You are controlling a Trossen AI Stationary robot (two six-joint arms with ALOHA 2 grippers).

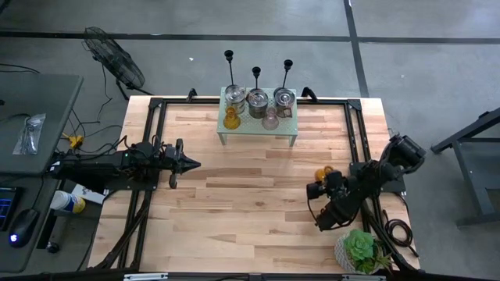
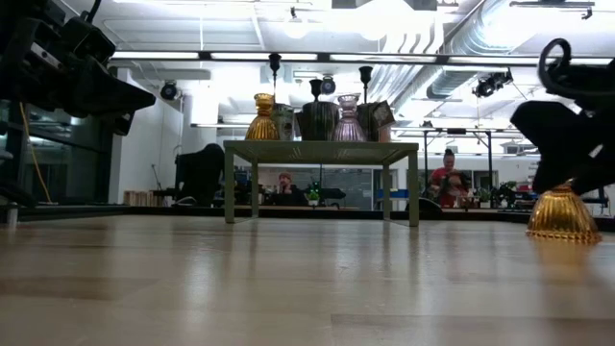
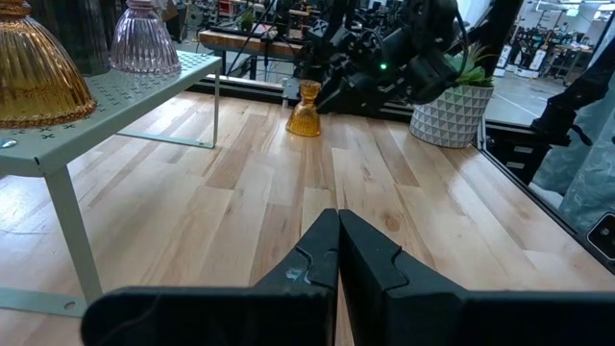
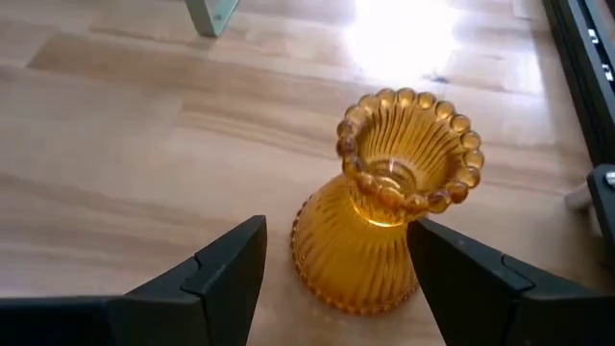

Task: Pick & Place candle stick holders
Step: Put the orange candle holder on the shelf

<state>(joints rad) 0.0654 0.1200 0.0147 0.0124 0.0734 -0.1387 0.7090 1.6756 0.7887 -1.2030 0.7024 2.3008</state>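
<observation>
Three black candlesticks (image 1: 255, 72) stand at the far side of a pale green shelf (image 1: 258, 129); jars hide their bases, and their tops show in the low view (image 2: 316, 85). An amber ribbed glass holder (image 4: 384, 231) stands upright on its wide base on the table at the right (image 1: 322, 172). My right gripper (image 4: 332, 279) is open, one finger on each side of this holder's base. My left gripper (image 1: 191, 164) is shut and empty, over the table's left middle. My right gripper comes at the amber holder slanting down from the table's right side. One finger (image 4: 226, 274) stands clear of the base. The other finger (image 4: 456, 279) is right beside the base (image 4: 408, 274); I cannot tell whether it touches.
On the shelf stand another amber glass holder (image 1: 231, 119), a clear ribbed glass holder (image 1: 270, 119) and three metal jars (image 1: 257, 101). A potted succulent (image 1: 361, 250) sits at the near right corner. Bare wood lies between the arms. People show in the room behind (image 2: 448, 178).
</observation>
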